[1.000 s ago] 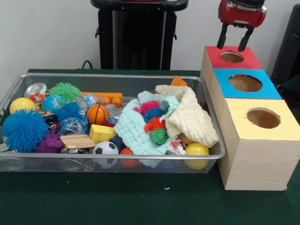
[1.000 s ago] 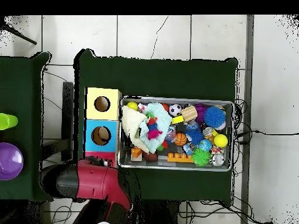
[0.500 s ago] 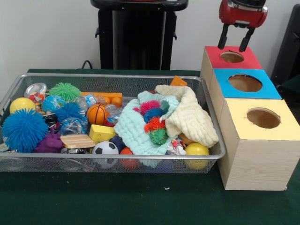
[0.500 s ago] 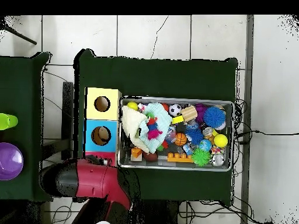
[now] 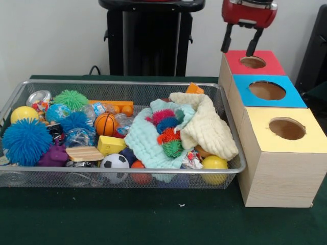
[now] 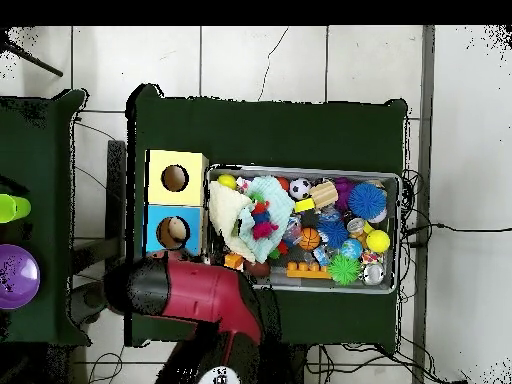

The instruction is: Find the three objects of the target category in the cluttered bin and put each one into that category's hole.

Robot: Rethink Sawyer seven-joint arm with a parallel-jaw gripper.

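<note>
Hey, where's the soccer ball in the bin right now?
In the front view, the soccer ball sits against the bin's near wall, left of centre, just below the yellow block.

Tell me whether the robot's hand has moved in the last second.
Yes. In the front view the hand has shifted left and slightly up, but is still above the red box.
</note>
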